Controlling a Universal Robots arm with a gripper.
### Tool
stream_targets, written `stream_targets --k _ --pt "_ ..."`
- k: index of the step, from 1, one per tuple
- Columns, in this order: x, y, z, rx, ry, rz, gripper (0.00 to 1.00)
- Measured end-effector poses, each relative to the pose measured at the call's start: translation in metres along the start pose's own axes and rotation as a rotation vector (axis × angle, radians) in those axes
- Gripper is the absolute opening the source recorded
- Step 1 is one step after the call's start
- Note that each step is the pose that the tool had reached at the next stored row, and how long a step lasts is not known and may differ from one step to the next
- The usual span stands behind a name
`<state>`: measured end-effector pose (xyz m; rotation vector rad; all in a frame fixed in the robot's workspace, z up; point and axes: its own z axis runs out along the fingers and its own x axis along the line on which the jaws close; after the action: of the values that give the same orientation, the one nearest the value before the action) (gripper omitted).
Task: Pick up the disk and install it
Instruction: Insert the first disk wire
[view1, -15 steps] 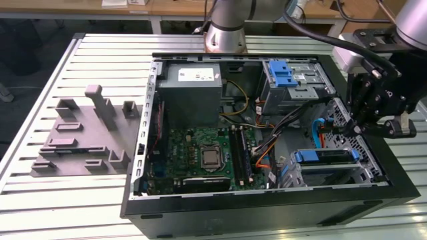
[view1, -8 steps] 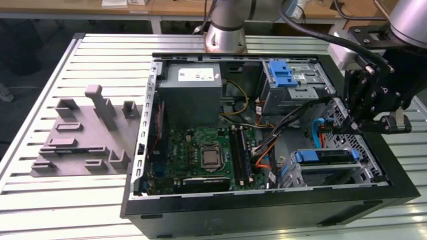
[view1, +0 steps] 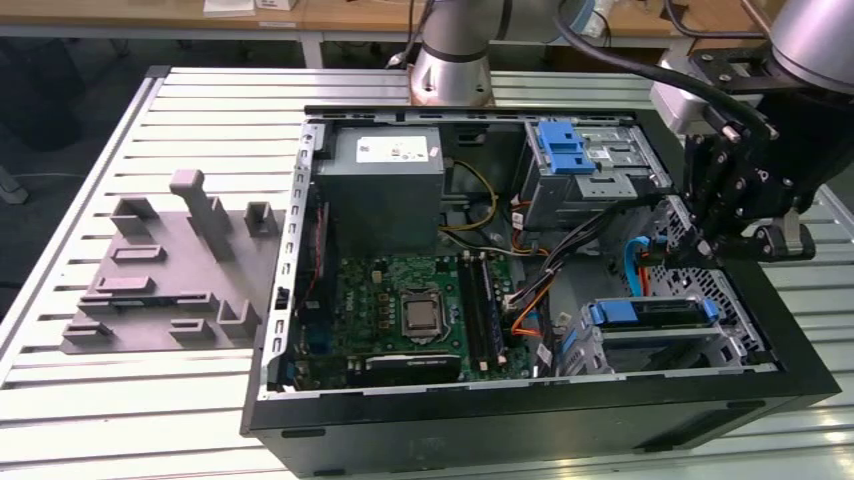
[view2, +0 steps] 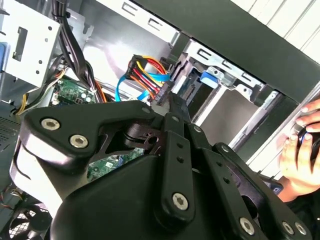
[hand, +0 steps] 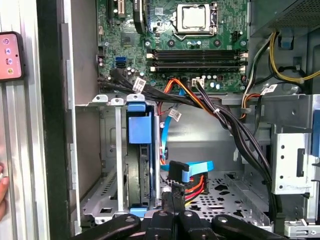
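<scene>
At the lower right of the exterior view, the disk is seated in the drive cage of the computer case. Above it, the hand is seen narrowly closed, holding nothing.

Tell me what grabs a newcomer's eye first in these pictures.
The open computer case fills the slatted table, its green motherboard bare toward the exterior view's left. The black end effector hangs over the case's side at the exterior view's right, just above the drive cage, where the disk with its blue carrier sits in a slot. A grey moulded fixture lies on the table beside the case.
</scene>
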<state>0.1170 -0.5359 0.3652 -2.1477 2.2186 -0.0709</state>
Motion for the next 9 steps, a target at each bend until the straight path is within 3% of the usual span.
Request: stream_targets --k 3,9 --pt "-0.0020 0.0011 0.0023 0.0011 0.0011 0.000 0.24" --pt "-0.0106 0.0023 0.0052 0.0017 0.0025 0.000 0.24"
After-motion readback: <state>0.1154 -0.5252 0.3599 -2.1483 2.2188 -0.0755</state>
